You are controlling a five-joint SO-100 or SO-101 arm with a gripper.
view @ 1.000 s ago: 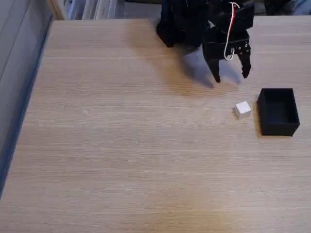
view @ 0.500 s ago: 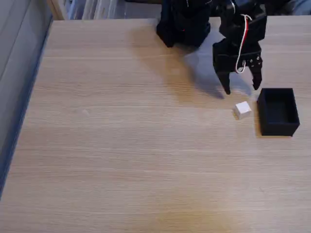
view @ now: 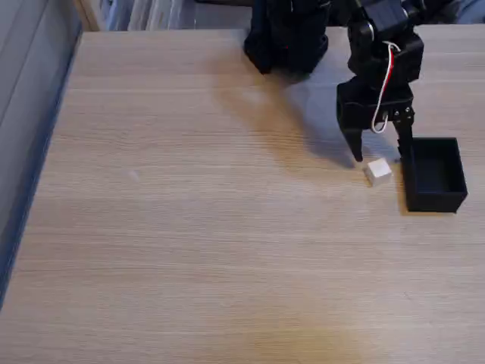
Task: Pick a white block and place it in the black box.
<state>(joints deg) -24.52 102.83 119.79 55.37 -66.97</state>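
Nothing you can read here: no brand, label or writing on any item in the fixed view. Nearest to you the wooden worktop (view: pixel 189 250) lies bare, and its near edge is out of the picture. Further in, at the right, you have one white block (view: pixel 377 171) lying on the worktop, with one black box (view: pixel 433 174) just beside it on its right, a narrow gap between them. The box stands open-topped; its inside is too dark for you to make out any detail. Just beyond the block hangs your one gripper (view: pixel 381 155), its two fingers spread apart and pointing down, one tip to the left of the block and the other against the box's left wall; whether that tip touches the wall you cannot tell. A red and white wire (view: pixel 385 91) loops down its front. Furthest off, the arm's black base (view: pixel 286 38) is cut off by the top edge.
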